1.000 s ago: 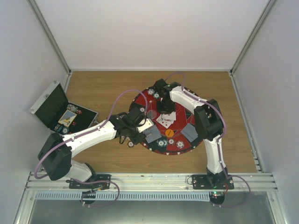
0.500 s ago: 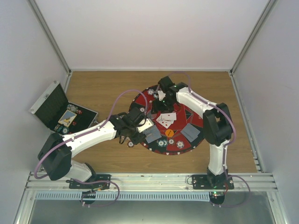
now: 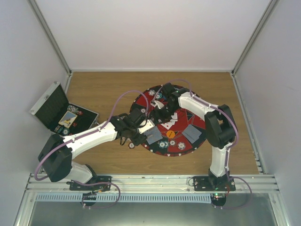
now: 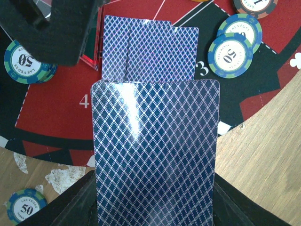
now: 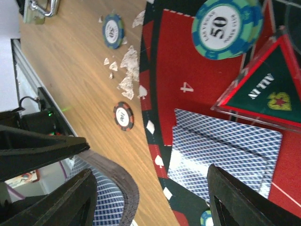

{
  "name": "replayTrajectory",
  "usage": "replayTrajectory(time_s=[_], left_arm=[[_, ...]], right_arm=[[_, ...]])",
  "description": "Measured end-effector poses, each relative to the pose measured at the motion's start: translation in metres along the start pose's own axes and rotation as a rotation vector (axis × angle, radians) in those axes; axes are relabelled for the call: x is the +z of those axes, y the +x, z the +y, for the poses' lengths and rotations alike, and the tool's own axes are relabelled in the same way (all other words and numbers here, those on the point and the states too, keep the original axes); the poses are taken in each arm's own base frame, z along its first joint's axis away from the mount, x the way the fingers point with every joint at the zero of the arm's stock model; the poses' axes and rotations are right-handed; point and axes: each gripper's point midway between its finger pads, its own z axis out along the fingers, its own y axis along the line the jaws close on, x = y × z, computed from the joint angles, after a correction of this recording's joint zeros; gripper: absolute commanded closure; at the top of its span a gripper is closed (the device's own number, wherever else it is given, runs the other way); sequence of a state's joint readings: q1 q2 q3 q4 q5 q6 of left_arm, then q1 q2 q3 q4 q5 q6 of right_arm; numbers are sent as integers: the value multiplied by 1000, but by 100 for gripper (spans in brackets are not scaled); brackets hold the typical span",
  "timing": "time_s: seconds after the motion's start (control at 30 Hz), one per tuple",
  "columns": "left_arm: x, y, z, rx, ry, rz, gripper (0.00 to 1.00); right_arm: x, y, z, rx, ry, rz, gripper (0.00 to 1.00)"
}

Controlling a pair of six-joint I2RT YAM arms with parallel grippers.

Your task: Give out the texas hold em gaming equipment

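Note:
My left gripper (image 4: 155,200) is shut on a deck of blue-backed playing cards (image 4: 155,155) at the left rim of the round red-and-black mat (image 3: 186,120). Two more face-down cards (image 4: 148,47) lie on the mat just past the deck, at the number 4. Teal poker chips (image 4: 234,52) marked 50 sit on the mat beside them. My right gripper (image 5: 150,197) hangs open over the same rim, with the mat's cards (image 5: 221,155) below it. The held deck's bowed edge (image 5: 124,188) shows beside its left finger. Face-up cards (image 3: 169,120) lie at the mat's middle.
An open black case (image 3: 61,113) with more chips and cards stands on the wood at the left. A clear triangular ALL IN marker (image 5: 268,89) lies on the mat. A dark red chip (image 5: 123,116) and a teal chip (image 5: 113,30) rest on the wood off the mat's rim.
My right gripper opened and swung from the mat's middle towards the left arm. The left arm stayed still with the deck in its grip.

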State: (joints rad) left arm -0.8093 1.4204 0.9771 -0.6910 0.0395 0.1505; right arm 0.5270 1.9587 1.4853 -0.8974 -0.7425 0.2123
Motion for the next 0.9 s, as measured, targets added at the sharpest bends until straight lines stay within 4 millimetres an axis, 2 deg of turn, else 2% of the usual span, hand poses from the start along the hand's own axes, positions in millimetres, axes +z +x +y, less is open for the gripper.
replayTrajectory(time_s=[0.23, 0.47, 0.7, 0.9], left_arm=[[0, 0, 0, 0, 0, 0, 46], [0, 0, 0, 0, 0, 0, 46], [-1, 1, 7, -25, -18, 0, 46], [-6, 6, 36, -121, -66, -8, 46]], right_arm=[[6, 7, 12, -50, -34, 30, 38], [9, 15, 11, -68, -38, 54, 40], [13, 18, -3, -52, 26, 59, 40], [8, 4, -25, -63, 178, -6, 38]])
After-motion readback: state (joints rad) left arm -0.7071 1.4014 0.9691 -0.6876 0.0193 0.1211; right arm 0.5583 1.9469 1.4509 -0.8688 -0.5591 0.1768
